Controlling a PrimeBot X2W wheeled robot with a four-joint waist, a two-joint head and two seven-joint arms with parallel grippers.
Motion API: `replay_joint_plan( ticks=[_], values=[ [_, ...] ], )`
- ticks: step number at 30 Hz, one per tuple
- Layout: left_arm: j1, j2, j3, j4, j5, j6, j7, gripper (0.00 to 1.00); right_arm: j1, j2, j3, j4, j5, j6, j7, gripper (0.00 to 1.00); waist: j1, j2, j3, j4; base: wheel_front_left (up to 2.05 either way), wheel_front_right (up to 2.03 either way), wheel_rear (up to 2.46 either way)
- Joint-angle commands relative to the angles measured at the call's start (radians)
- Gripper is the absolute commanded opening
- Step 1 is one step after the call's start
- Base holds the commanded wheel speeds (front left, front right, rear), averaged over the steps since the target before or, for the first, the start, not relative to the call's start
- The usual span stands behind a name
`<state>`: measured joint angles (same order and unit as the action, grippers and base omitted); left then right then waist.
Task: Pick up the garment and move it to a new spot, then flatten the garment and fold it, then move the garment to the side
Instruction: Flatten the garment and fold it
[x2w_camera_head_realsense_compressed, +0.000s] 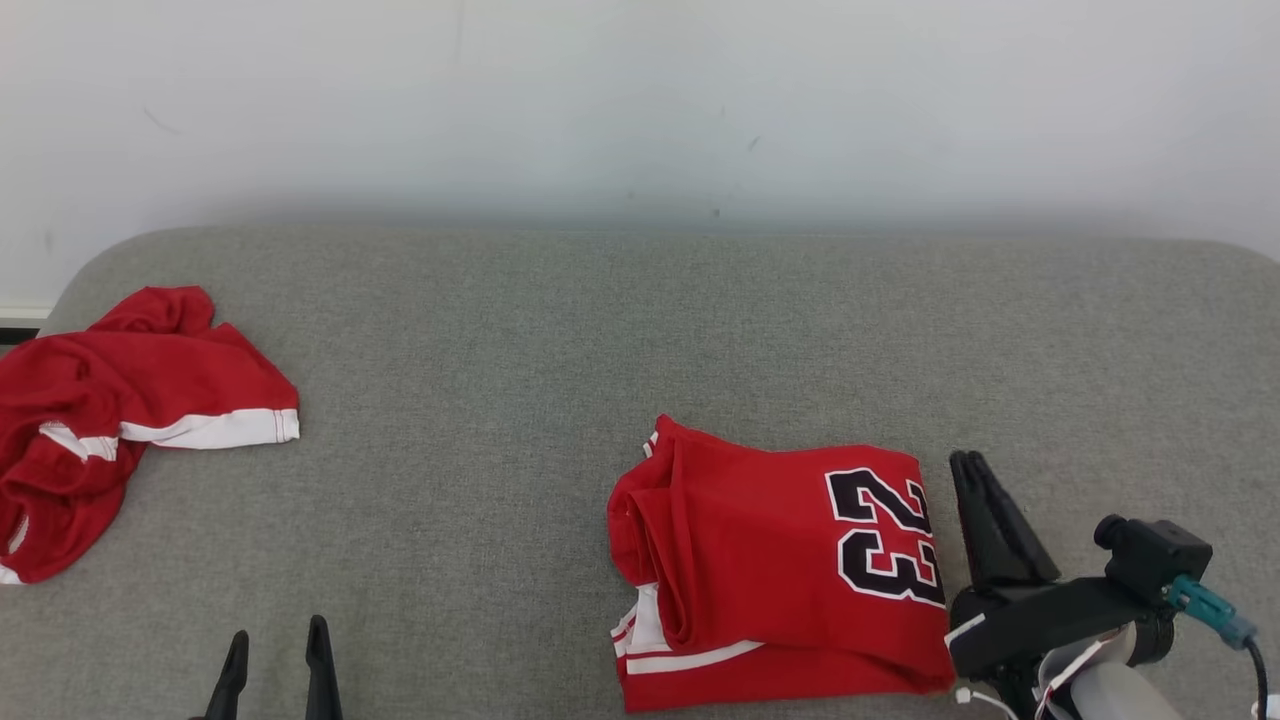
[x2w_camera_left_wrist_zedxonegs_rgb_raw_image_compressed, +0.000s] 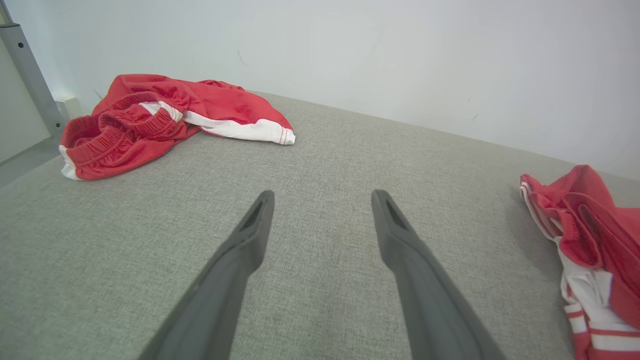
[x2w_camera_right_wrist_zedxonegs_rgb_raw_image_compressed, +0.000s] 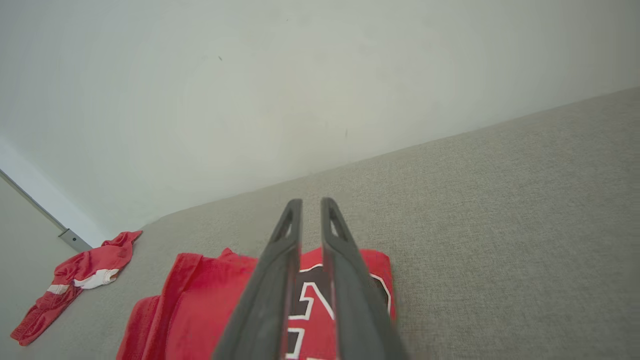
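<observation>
Here, the garment, a red jersey, lies folded into a rough rectangle on the near right part of the grey cloth surface. Its left end is bunched in soft rolls, with white stripes showing at the lower left edge. The right hand is just beside the jersey's right edge. Its fingers stand close with a thin slit between them, and they pinch nothing. The left hand is spread wide and empty over bare surface at the lower left, well apart from the jersey.

In the right wrist view the fingers cover much of the print on the jersey, and the frame's bottom cuts the cloth off. In the left wrist view the right edge crops the jersey. The crumpled red shorts at the far left run off the head view's edge.

The jersey bears "23" in black with a white outline, lying sideways in the head view.
</observation>
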<state>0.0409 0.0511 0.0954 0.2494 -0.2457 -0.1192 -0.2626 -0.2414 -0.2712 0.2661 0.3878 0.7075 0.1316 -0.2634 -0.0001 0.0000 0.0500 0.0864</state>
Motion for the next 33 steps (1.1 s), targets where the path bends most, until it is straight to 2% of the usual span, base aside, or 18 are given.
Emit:
replay_joint_plan(
  ticks=[1,6,16,24,33],
  values=[
    [0.012,-0.002,0.001,-0.003,0.005,-0.002,-0.003,1.00,0.024,0.015,-0.012,-0.012,-0.035,-0.002,-0.001,0.00,0.0001,0.0000,-0.001,-0.001,0.00,0.00,0.00],
    [0.007,-0.001,-0.004,-0.003,0.006,-0.003,-0.003,1.00,0.045,0.038,-0.015,-0.007,-0.110,-0.002,-0.001,0.00,0.0001,0.0000,0.002,0.001,0.00,0.00,0.00],
    [-0.023,-0.001,-0.023,0.006,0.008,-0.007,-0.003,1.00,-0.016,0.117,0.036,0.155,-0.260,-0.002,-0.001,0.00,0.0001,0.0000,0.022,0.046,0.00,0.00,0.00],
    [-0.041,-0.001,-0.037,0.008,-0.002,-0.009,-0.003,1.00,-0.075,0.183,0.064,0.255,-0.300,-0.002,-0.001,0.00,0.0001,0.0000,0.042,0.088,0.00,0.00,0.00],
    [-0.051,-0.001,-0.051,0.011,-0.016,-0.008,-0.003,1.00,-0.105,0.219,0.129,0.318,-0.285,-0.002,-0.001,0.00,0.0001,0.0000,0.060,0.132,0.00,0.00,0.00]
  ],
)
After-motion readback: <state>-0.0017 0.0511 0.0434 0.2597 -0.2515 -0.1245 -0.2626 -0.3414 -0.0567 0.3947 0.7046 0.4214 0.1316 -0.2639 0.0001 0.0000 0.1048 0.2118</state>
